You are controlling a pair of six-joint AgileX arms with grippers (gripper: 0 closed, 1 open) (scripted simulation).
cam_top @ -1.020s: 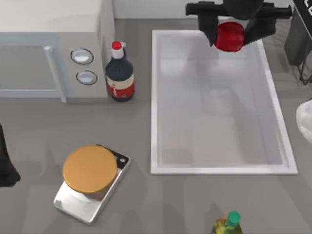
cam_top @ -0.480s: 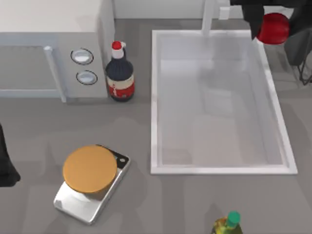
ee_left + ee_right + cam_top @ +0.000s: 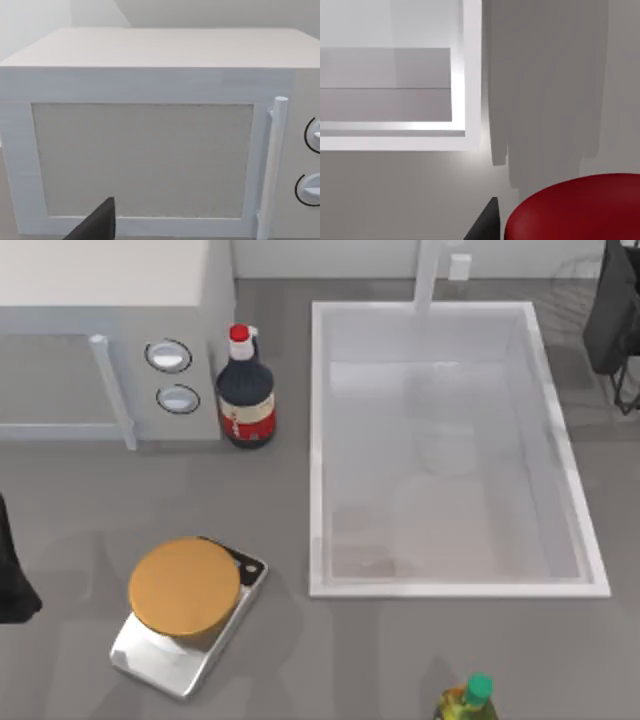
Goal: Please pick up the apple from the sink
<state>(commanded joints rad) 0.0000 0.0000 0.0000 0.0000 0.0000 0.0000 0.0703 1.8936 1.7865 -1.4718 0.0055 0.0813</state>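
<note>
Since a second ago my right tool carried the glossy red apple (image 3: 577,210) beyond the sink (image 3: 318,440); grip state I cannot tell

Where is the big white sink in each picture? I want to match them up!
Top view: the sink is the big white basin on the right side, with the dark bottle to its left.
Right wrist view: a corner of the sink's rim lies beyond the red apple.
Left wrist view: this camera faces the microwave door.
Shared landmark: the sink's pale rim; the microwave links the top and left wrist views.
</note>
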